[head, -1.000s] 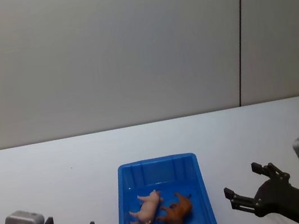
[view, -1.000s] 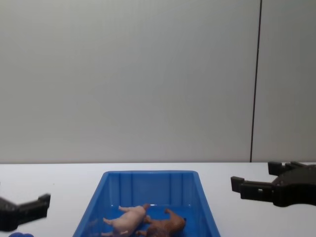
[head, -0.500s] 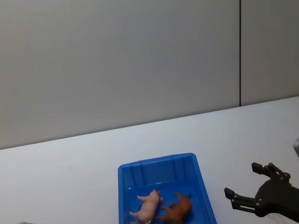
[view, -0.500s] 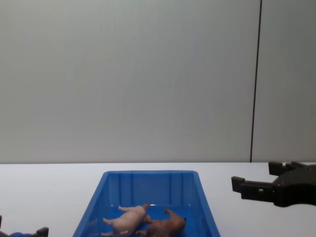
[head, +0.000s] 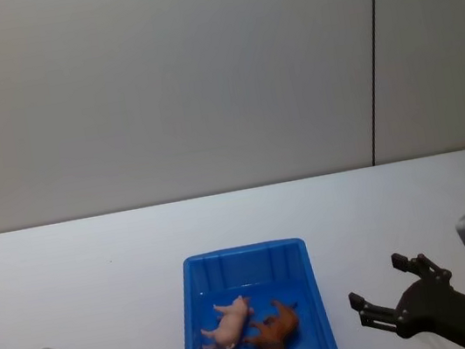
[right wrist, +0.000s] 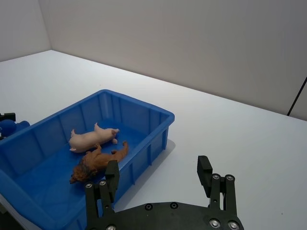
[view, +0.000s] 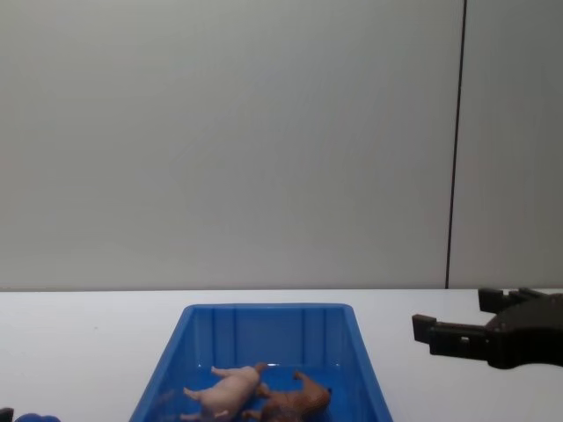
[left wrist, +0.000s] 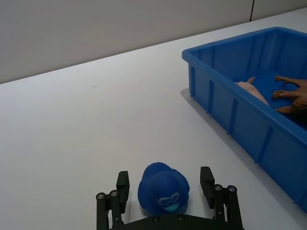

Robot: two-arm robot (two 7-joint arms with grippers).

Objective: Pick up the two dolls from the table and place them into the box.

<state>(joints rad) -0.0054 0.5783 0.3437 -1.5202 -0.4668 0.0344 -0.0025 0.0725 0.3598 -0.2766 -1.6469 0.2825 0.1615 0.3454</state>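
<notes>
Fingers (left wrist: 121,184) of the left gripper (left wrist: 164,191) stand spread on either side of a small blue rubber duck (left wrist: 163,188) on the white bench (head: 79,269), low at the robot's left, without touching it as far as the wrist view shows. To its right sits the blue box (head: 243,256), and both dolls lie on their sides inside it, the pink pig (head: 227,324) just left of the brown lion (head: 274,333), touching it. Farther right, the right gripper (head: 387,292) hovers above the bench beside the box, its fingers spread and holding nothing.
</notes>
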